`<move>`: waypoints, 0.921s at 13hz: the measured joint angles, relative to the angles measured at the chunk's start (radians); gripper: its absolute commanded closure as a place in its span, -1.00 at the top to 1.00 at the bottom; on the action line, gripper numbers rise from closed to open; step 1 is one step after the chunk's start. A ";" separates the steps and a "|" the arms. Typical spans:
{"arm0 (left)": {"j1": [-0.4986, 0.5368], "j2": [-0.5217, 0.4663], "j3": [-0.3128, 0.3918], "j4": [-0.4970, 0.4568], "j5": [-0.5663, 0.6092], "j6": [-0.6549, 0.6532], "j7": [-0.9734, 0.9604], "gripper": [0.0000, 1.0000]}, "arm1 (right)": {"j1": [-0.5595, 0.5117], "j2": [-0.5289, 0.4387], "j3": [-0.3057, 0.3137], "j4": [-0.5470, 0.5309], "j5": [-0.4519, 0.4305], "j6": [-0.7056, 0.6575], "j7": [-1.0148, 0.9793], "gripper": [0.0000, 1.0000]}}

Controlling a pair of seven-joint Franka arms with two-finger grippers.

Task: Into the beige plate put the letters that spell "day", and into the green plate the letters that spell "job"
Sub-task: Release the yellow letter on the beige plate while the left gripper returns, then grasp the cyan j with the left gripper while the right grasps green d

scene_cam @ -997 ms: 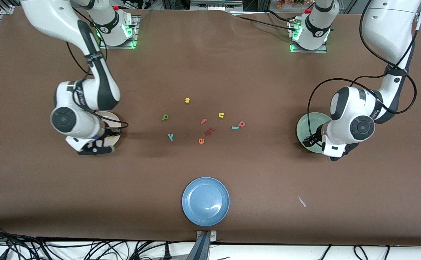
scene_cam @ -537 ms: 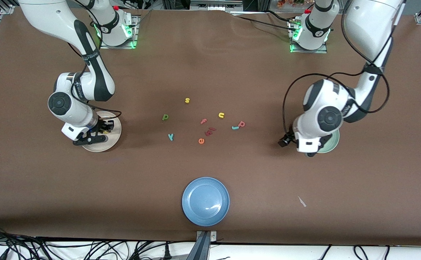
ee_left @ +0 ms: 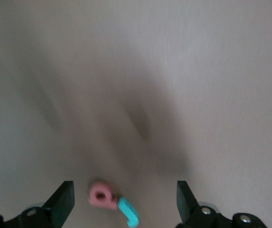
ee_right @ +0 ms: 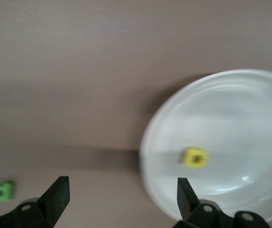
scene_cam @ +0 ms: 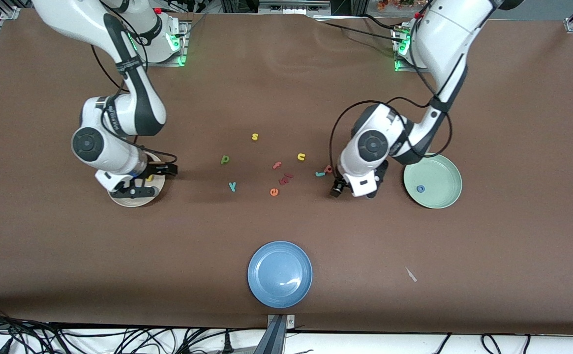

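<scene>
The beige plate lies at the right arm's end of the table, and the yellow "a" rests in it. My right gripper hangs over this plate, open and empty. The green "d" and teal "y" lie on the table toward the middle. The green plate holds the blue "o". My left gripper is open above the pink "b" and teal "j", which touch each other on the table.
Yellow "s", yellow "u", pink "f", orange "e" and small red pieces lie mid-table. A blue plate sits near the front edge, with a white scrap toward the left arm's end.
My left arm swung off the green plate toward the middle, to over the "b" and "j", uncovering the "o" in the plate. My right gripper opened over the beige plate.
</scene>
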 measured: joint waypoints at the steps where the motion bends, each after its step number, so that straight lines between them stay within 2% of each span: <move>1: -0.025 0.024 0.001 0.028 0.000 0.000 -0.046 0.57 | 0.009 0.005 0.019 0.000 0.016 0.006 0.047 1.00; 2: -0.044 0.047 0.002 0.052 0.000 0.000 -0.082 0.35 | 0.019 0.011 0.033 0.000 0.021 0.018 0.099 1.00; 7: -0.074 0.113 0.018 0.113 0.000 0.000 -0.137 0.13 | 0.138 0.071 0.065 0.003 0.026 0.128 0.381 1.00; 12: -0.080 0.121 0.020 0.113 0.000 -0.003 -0.176 0.13 | 0.211 0.131 0.066 0.022 0.026 0.179 0.516 0.94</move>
